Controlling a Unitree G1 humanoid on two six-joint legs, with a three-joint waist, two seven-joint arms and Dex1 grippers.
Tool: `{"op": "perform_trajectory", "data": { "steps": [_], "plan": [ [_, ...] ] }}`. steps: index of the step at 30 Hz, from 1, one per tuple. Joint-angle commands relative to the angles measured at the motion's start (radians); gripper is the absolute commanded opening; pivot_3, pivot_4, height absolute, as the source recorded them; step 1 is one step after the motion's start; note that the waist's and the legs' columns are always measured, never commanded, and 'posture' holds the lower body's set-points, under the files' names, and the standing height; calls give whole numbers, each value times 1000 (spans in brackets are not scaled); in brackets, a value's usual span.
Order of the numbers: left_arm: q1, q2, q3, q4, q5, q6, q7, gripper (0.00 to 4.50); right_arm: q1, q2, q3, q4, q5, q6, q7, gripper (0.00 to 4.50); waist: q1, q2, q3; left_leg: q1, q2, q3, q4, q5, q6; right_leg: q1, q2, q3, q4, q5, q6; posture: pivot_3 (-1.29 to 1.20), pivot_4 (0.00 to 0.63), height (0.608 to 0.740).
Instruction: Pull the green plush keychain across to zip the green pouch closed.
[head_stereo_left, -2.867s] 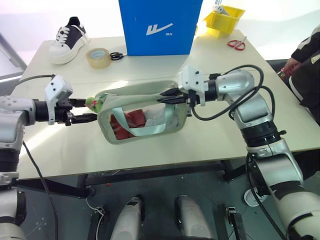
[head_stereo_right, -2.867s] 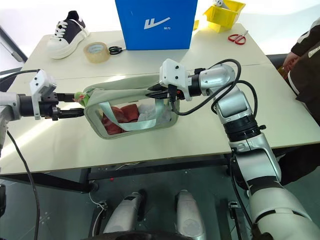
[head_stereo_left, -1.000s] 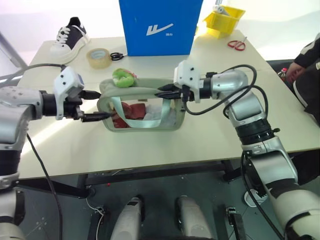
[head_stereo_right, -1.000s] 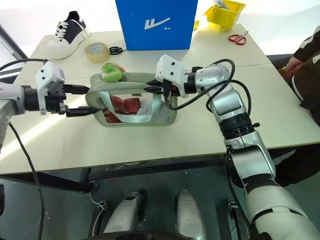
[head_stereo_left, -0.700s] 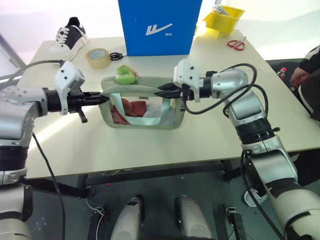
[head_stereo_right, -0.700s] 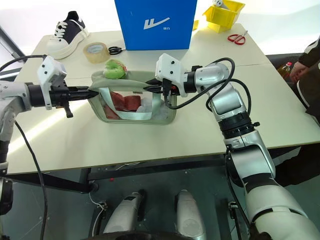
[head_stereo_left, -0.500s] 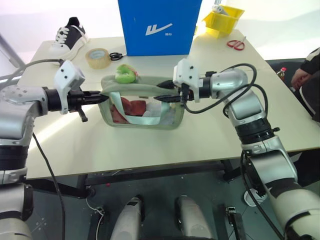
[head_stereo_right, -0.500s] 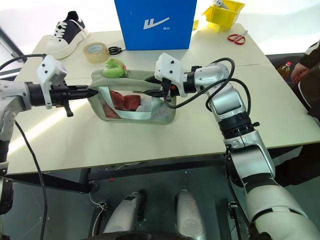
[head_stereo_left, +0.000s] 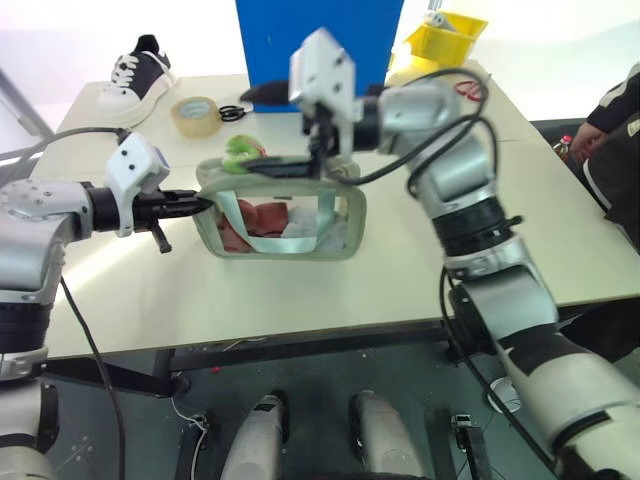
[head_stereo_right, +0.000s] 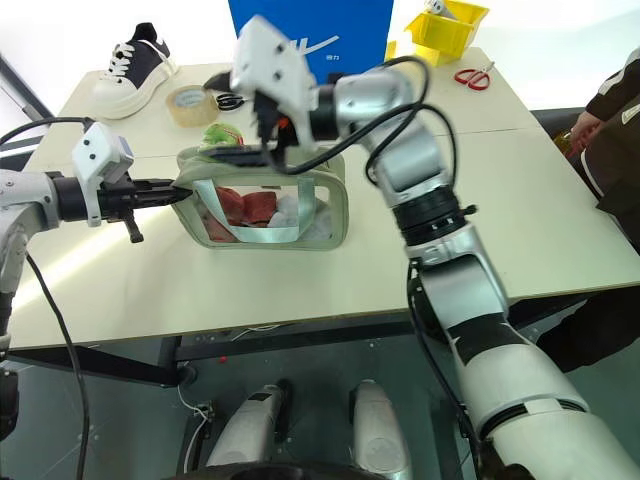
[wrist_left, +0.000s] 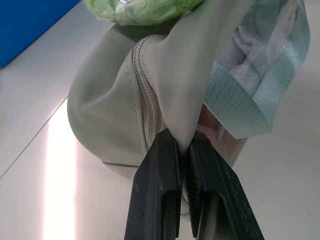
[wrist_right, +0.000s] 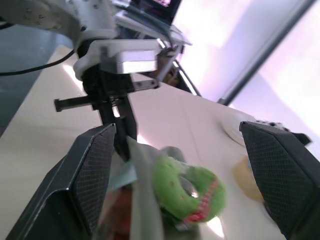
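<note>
The green pouch (head_stereo_left: 285, 215) stands on the table with red and white contents showing through its clear side. The green plush keychain (head_stereo_left: 240, 152) sits on top of the pouch near its left end. My left gripper (head_stereo_left: 197, 203) is shut on the fabric at that left end; the left wrist view shows its fingers (wrist_left: 160, 200) pinching the fabric beside the zipper. My right gripper (head_stereo_left: 246, 132) hovers over the pouch's left end, open wide. The keychain (wrist_right: 187, 192) lies between its two fingers without touching them.
A tall blue box (head_stereo_left: 320, 40) stands behind the pouch. A sneaker (head_stereo_left: 138, 78), a tape roll (head_stereo_left: 196, 112) and black scissors (head_stereo_left: 235, 110) lie at the back left. A yellow bin (head_stereo_left: 445, 38) and red scissors (head_stereo_right: 477, 76) are at the back right. A person (head_stereo_left: 615, 120) stands at the right edge.
My left gripper closed on the pouch's left end. My right gripper let go of the pouch's right end, opened, and swung up and left to straddle the keychain.
</note>
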Motion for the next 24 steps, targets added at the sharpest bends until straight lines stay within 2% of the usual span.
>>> {"op": "perform_trajectory", "data": {
  "steps": [1,4,7,13,14,21,24],
  "plan": [
    [0,14,14,-28,9,-10,9,0,-65,38,0,109,-36,-106,-29,4102,1,0,0,0,0,0,0,0,0,0,0,0,0,0,0,0,150,740],
    [13,19,13,-42,8,-11,6,0,-95,66,1,202,-54,-152,-37,4102,0,0,0,0,0,0,0,0,-1,0,0,0,0,0,0,0,150,740],
    [26,21,25,-56,0,-2,12,0,-117,79,2,280,-71,-183,-39,3263,-1,0,0,0,0,0,-1,0,-1,0,0,0,0,0,0,0,150,740],
    [42,25,35,-59,1,-5,13,0,-123,71,7,339,-101,-232,-15,170,-1,0,0,0,0,0,-1,0,-1,0,0,0,0,0,0,0,150,740],
    [40,24,35,-58,1,-4,13,0,-121,66,9,341,-107,-238,-8,41,-1,0,0,0,0,0,-1,0,-1,0,0,0,0,0,0,0,150,740],
    [20,17,27,-34,9,-16,13,0,-104,42,-18,307,-92,-200,21,41,-1,0,0,0,0,0,-1,0,-1,0,0,0,0,0,0,0,150,740],
    [7,14,22,-18,11,-22,9,0,-102,41,-27,292,-83,-179,25,924,-1,0,0,0,0,0,-1,0,-1,0,0,0,0,0,0,0,150,740]
  ]
}}
